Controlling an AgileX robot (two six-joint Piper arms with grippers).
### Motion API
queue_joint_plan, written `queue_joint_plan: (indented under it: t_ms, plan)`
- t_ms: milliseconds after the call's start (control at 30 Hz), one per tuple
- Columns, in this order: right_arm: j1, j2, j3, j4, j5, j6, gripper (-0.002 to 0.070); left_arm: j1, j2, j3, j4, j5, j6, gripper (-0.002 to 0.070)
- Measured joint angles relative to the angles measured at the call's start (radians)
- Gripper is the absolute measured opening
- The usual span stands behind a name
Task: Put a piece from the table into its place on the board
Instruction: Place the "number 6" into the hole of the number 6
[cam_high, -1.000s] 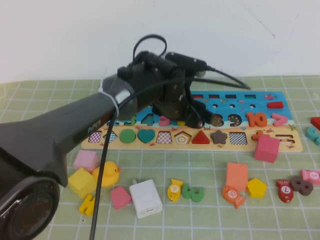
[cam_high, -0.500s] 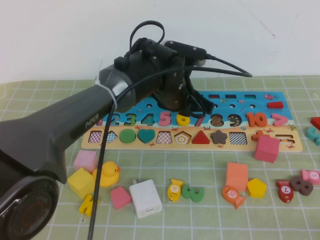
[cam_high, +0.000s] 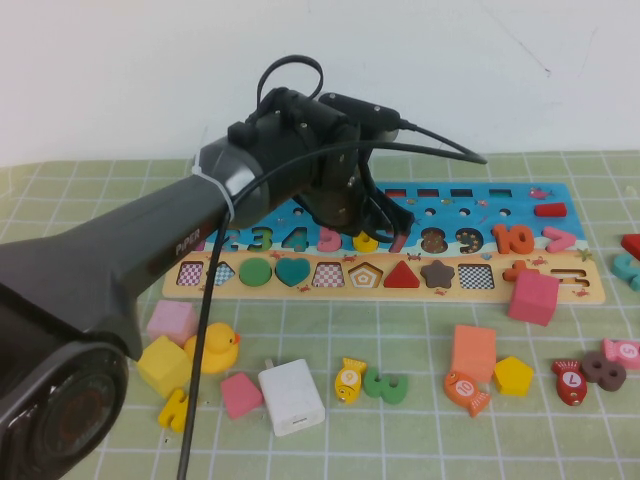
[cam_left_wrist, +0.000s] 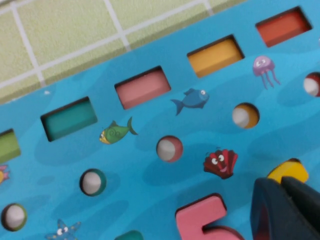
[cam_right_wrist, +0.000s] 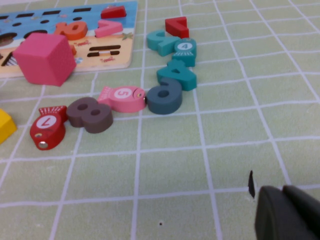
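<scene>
The yellow numeral 6 (cam_high: 365, 240) lies flat in the blue number row of the board (cam_high: 480, 200), between the pink 5 and the red 7. My left gripper (cam_high: 390, 226) hangs well above the board beside it. In the left wrist view its dark fingers (cam_left_wrist: 267, 200) are pressed together, and the yellow 6 (cam_left_wrist: 289, 169) shows just past their tips, next to the pink 5 (cam_left_wrist: 200, 217) on the board (cam_left_wrist: 140, 150). My right gripper (cam_right_wrist: 282, 191) is shut and empty over the green mat (cam_right_wrist: 165, 175); it is outside the high view.
A pink cube (cam_high: 533, 297) leans on the board's right end. Loose pieces lie on the mat (cam_high: 420, 335) in front: duck (cam_high: 215, 347), white block (cam_high: 291, 396), green 3 (cam_high: 385, 385), yellow H piece (cam_high: 176, 408), orange square (cam_high: 473, 352). Numerals and fish lie near the right arm (cam_right_wrist: 125, 97).
My left gripper closed above the number row, uncovering the yellow 6 lying in its slot, and shifted slightly left. The loose pieces have not moved.
</scene>
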Motion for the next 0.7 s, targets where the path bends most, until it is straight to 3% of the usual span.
queue_joint_plan:
  t_ms: [467, 700]
  plan:
    - [0.0, 0.0, 0.0, 0.0, 0.0, 0.0, -0.0003, 0.0, -0.009, -0.009, -0.002, -0.013, 0.042, -0.0001]
    - [0.0, 0.0, 0.0, 0.0, 0.0, 0.0, -0.0003, -0.006, -0.125, -0.064, -0.009, 0.124, 0.133, -0.0002]
